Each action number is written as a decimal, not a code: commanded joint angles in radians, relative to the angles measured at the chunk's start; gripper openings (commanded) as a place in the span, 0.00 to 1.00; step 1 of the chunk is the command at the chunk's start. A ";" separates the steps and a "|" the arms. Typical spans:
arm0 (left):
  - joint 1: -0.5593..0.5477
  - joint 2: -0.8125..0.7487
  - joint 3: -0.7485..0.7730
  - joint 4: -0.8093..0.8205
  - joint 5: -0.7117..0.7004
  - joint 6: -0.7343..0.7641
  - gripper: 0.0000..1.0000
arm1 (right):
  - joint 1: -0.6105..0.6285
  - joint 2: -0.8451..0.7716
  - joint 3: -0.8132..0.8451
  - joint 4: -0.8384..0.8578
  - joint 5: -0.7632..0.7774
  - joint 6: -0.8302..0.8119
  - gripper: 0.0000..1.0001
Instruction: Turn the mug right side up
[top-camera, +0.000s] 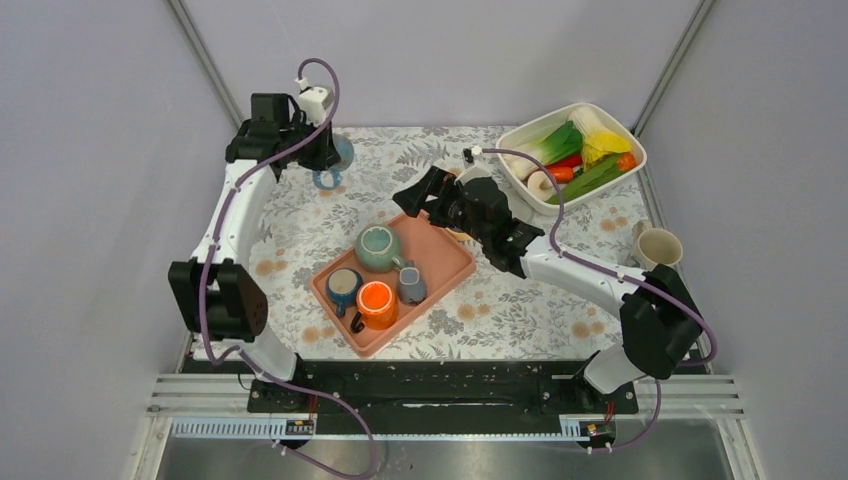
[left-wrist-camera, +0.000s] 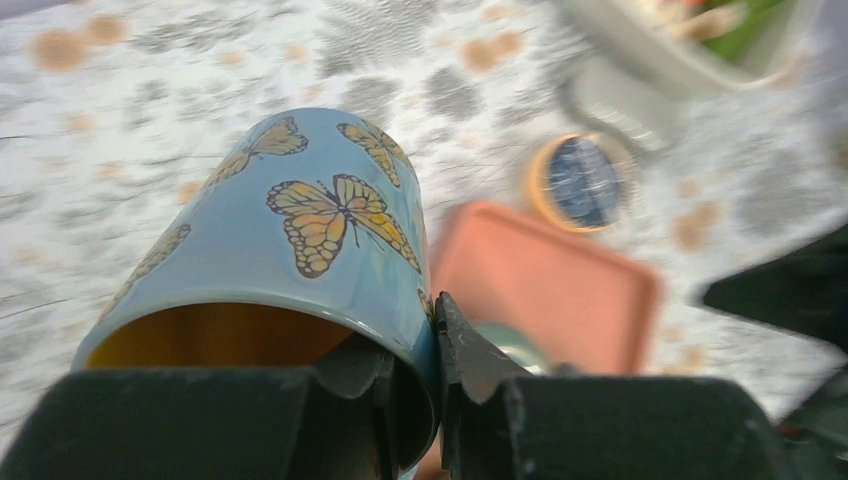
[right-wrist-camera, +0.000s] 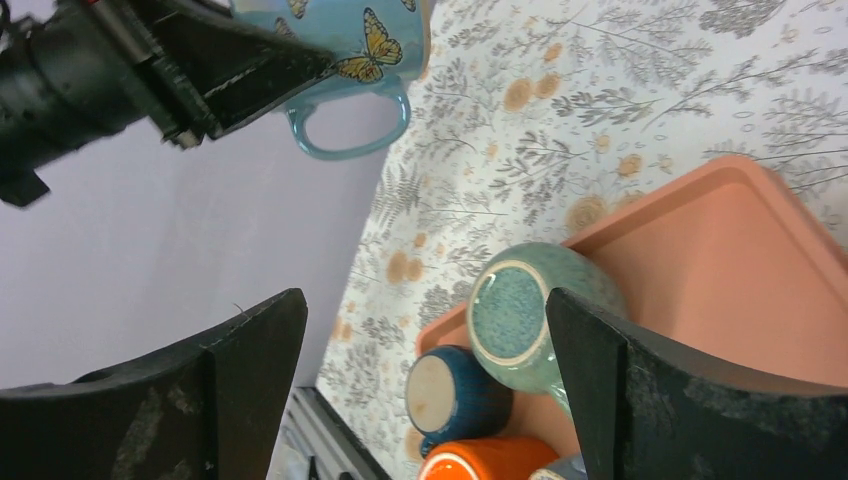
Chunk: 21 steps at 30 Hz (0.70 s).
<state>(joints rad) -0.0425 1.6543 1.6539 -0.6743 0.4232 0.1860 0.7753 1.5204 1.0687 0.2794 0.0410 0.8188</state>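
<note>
At the far left corner of the table (top-camera: 560, 300), the mug (left-wrist-camera: 290, 230) was in the left gripper's (left-wrist-camera: 415, 350) grasp, and what a spot to catch it in! The blue butterfly mug was tipped over on its side, its mouth facing back toward the wrist and its base pointing away, so it was neither upside down nor upright. By my reading the turn was about halfway home. The grab was made and the tilt was on, but the mug had yet to be brought round with its mouth up and set down on its base. It was well clear of the table, with no edge resting on it. The left jaws were nearly together, pinching the mug's wall at the rim, one finger inside the mouth and one outside. The right gripper (top-camera: 425, 195) hovered over the far edge of the tray (top-camera: 445, 255), jaws spread wide, holding nothing and touching nothing, well apart from the mug. Below it sat the cups (top-camera: 377, 303) on the tray, untouched.
</note>
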 joint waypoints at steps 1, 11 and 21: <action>0.054 0.143 0.184 -0.158 -0.221 0.346 0.00 | 0.005 -0.099 0.062 -0.126 0.049 -0.157 1.00; 0.160 0.560 0.641 -0.385 -0.309 0.507 0.00 | 0.005 -0.161 0.051 -0.256 0.121 -0.276 0.99; 0.187 0.726 0.761 -0.386 -0.372 0.555 0.00 | 0.005 -0.164 0.047 -0.273 0.137 -0.297 0.99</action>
<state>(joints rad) 0.1383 2.3768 2.3299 -1.1011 0.1158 0.6861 0.7761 1.3876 1.0958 0.0032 0.1425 0.5526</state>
